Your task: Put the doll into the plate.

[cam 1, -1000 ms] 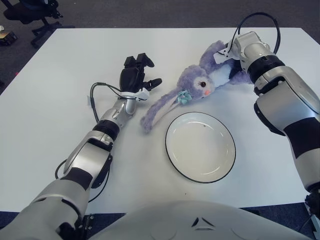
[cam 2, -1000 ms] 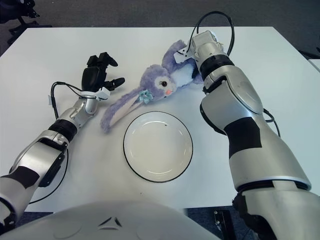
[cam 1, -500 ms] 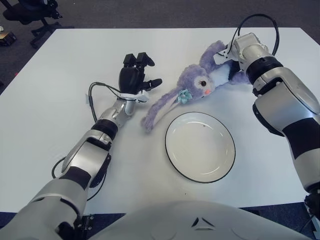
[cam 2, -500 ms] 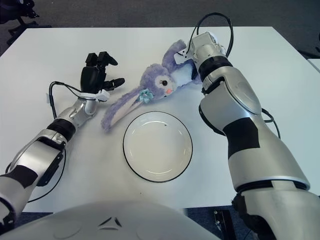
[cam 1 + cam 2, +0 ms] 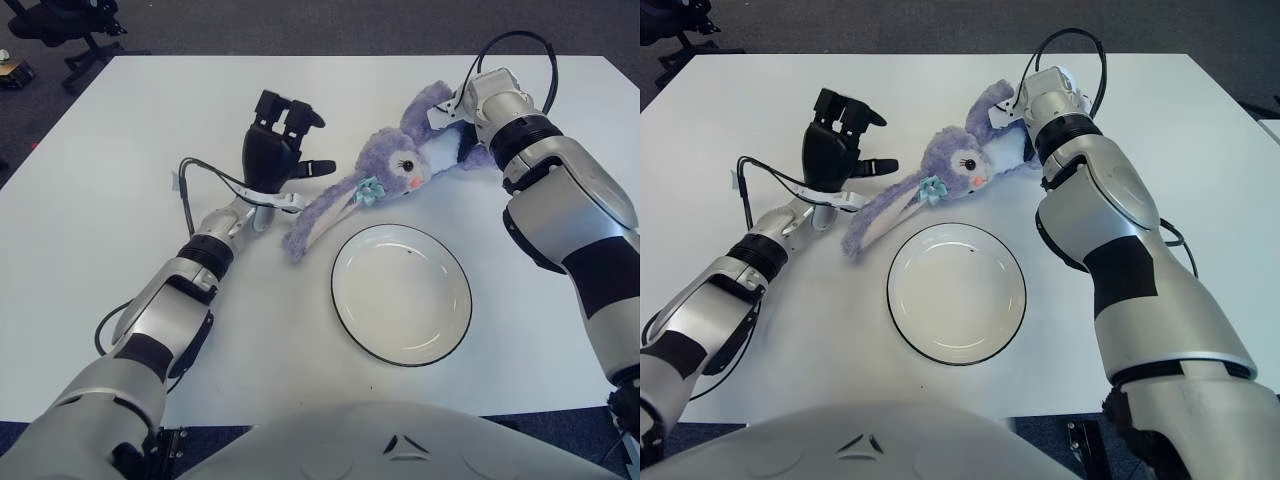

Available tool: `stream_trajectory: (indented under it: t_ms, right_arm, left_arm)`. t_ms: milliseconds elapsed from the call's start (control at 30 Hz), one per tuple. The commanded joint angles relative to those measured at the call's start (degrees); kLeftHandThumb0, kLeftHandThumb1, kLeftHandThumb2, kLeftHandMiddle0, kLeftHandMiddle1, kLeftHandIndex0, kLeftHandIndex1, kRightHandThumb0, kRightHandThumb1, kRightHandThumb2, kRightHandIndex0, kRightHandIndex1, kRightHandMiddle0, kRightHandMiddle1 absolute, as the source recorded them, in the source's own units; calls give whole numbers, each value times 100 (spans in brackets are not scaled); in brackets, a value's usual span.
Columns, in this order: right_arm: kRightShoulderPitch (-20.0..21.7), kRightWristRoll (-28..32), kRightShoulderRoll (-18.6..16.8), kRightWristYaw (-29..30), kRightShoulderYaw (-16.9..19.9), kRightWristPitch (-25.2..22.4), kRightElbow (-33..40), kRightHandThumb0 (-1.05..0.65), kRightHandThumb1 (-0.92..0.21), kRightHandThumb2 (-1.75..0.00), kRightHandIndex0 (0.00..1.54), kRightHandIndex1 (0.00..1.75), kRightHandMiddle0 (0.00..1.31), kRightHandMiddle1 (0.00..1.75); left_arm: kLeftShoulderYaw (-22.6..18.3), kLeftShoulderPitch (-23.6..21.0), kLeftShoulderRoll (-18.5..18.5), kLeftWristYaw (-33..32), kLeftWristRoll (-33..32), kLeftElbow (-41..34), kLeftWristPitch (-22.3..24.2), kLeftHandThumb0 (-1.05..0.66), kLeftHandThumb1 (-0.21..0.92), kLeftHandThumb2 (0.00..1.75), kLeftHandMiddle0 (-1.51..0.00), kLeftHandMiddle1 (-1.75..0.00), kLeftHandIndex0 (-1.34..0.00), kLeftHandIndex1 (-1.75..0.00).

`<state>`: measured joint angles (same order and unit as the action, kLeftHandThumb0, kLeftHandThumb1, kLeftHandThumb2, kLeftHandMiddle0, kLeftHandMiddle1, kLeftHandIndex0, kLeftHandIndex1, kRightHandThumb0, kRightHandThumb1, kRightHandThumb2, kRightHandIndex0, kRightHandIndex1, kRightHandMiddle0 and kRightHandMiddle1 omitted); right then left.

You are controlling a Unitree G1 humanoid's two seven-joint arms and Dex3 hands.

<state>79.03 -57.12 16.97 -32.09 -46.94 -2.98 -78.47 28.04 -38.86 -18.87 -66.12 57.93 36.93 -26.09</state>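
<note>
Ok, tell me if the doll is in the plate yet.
No. The doll lies on the table beyond the plate, which holds nothing.

An office or lab room — a large plain white rectangular table [image 5: 120,110] stands on dark grey carpet flooring [image 5: 300,25], and a black wheeled swivel office chair [image 5: 65,25] sits at the far left corner.

Purple doll [image 5: 395,165], teal bow; white plate [image 5: 401,293], black rim.

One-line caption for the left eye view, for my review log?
Purple plush doll lies beside the empty plate; right hand at its body, open left hand near its ear.
</note>
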Motion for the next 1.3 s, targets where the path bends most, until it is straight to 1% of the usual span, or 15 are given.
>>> stream_trajectory:
  t_ms: [0, 67, 100, 167, 200, 300, 367, 400, 467, 600, 833, 867, 933, 1033, 1267]
  right_arm:
    - [-266, 98, -78, -22, 37, -65, -57, -37, -92, -13, 105, 175, 61, 130]
    - [-289, 103, -87, -27, 42, -95, -60, -37, -92, -14, 105, 175, 61, 131]
    - [-295, 105, -92, -31, 44, -107, -60, -37, -92, -14, 105, 175, 60, 131]
    - [-300, 106, -97, -34, 44, -120, -58, -37, -92, -14, 104, 175, 60, 131]
    - [-301, 107, -97, -34, 44, -123, -56, -37, -92, -15, 104, 175, 60, 131]
    - [-303, 107, -97, -35, 44, -128, -52, -37, -92, -15, 104, 175, 60, 131]
    - [-304, 106, -97, -35, 45, -129, -51, -37, -92, -15, 104, 175, 60, 131]
    - [-298, 116, -129, -129, 50, -166, -64, -37, -92, -15, 104, 175, 60, 131]
    - [-291, 127, -170, -248, 57, -215, -79, -37, -92, -15, 104, 175, 60, 131]
    - [-279, 161, -208, -366, 88, -257, -85, -37, -92, -14, 103, 175, 60, 131]
    - [-277, 171, -213, -412, 95, -274, -77, -37, -92, -14, 103, 175, 60, 131]
    - [-273, 185, -227, -465, 107, -287, -87, -37, -92, -14, 103, 175, 60, 131]
    - [-270, 205, -248, -536, 123, -313, -102, -37, -92, -14, 104, 175, 61, 130]
    - [-274, 214, -260, -563, 130, -341, -106, -37, -92, -13, 104, 175, 61, 130]
    - [-274, 224, -262, -573, 123, -352, -104, -37, -92, -13, 104, 175, 62, 129]
  left_arm:
    - [181, 45, -246, 19, 446, -1051, -50, -35, 92, 47, -46, -51, -24, -169]
    - [264, -101, -443, 110, 594, -1236, -255, -35, 92, 48, -50, -34, -23, -170]
    - [287, -143, -519, 149, 639, -1306, -333, -36, 92, 47, -50, -28, -22, -152]
    - [288, -154, -580, 198, 675, -1386, -401, -39, 92, 45, -53, -12, -32, -89]
    - [277, -142, -585, 213, 682, -1408, -407, -40, 92, 44, -54, -8, -35, -71]
    - [257, -124, -593, 243, 691, -1446, -422, -40, 92, 44, -55, -3, -39, -50]
    - [257, -119, -599, 255, 686, -1460, -421, -41, 92, 44, -55, -2, -41, -45]
    - [399, -370, -756, 350, 633, -1312, -970, -41, 92, 44, -55, -1, -41, -42]
    - [570, -685, -953, 470, 569, -1118, -1672, -51, 92, 47, -48, -1, -39, -30]
    - [554, -778, -959, 783, 272, -872, -2243, -61, 92, 51, -42, 0, -40, -15]
    - [418, -792, -902, 1040, 124, -735, -2555, -63, 92, 53, -40, 0, -40, -9]
    - [418, -797, -852, 1337, -203, -590, -2782, -63, 92, 53, -40, 0, -40, -9]
    - [420, -823, -787, 1779, -650, -369, -3135, -66, 92, 69, -38, 0, -39, -8]
    - [383, -865, -753, 2128, -892, -223, -3400, -68, 92, 78, -37, 0, -39, -7]
    - [188, -886, -648, 2658, -1097, -83, -3666, -70, 92, 83, -36, 0, -39, -6]
